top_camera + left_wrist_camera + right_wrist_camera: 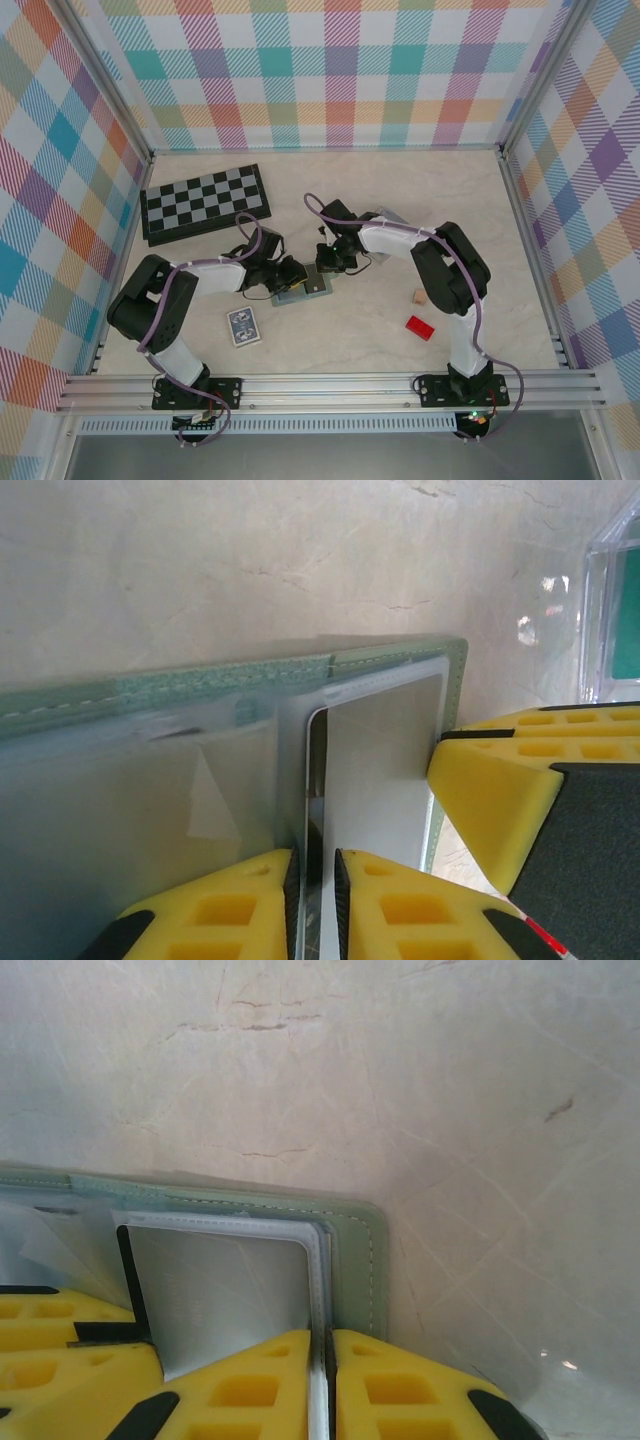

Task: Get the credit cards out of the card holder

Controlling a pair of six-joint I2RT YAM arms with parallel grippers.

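Left gripper [313,865] and right gripper [322,1345] meet over the desk [400,200], just beside the chessboard [205,203] on its near right. The card holder [200,680] lies open there. The left gripper is nearly closed on its inner edge, and the right closes on the outer edge of its clear plastic sleeve.

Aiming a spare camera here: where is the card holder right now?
In the top view, the card holder lies mid-table, pinched between the left pincer and right pincer, beyond and right of the playing-card pack.
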